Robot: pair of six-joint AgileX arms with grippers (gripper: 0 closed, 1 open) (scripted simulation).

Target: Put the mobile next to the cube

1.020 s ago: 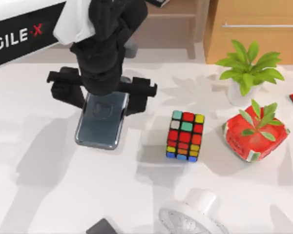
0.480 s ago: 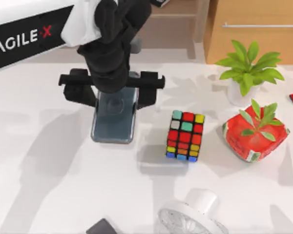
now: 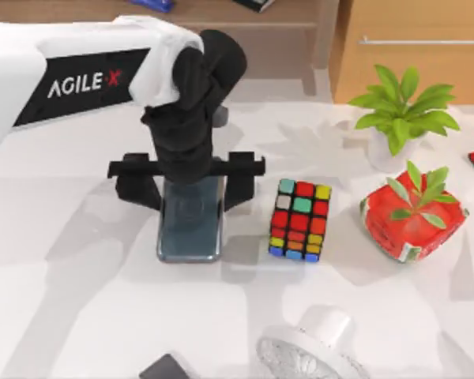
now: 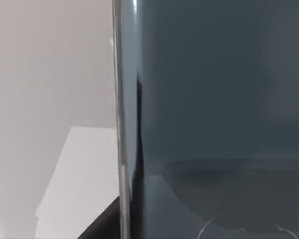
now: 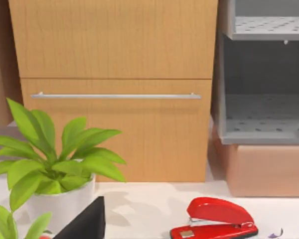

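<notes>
Left tool points down, fingers spread wide.

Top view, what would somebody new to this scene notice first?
Probably the big black left gripper at the table's middle, poised over the mobile, which lies flat just left of the cube with a narrow gap between them. After that, the bright cube itself and the red planter with green leaves to its right catch the eye.

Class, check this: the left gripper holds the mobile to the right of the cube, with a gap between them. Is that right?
One error: the mobile lies to the left of the cube, as the top view shows. The left gripper is over the mobile, with a gap before the cube.
</notes>
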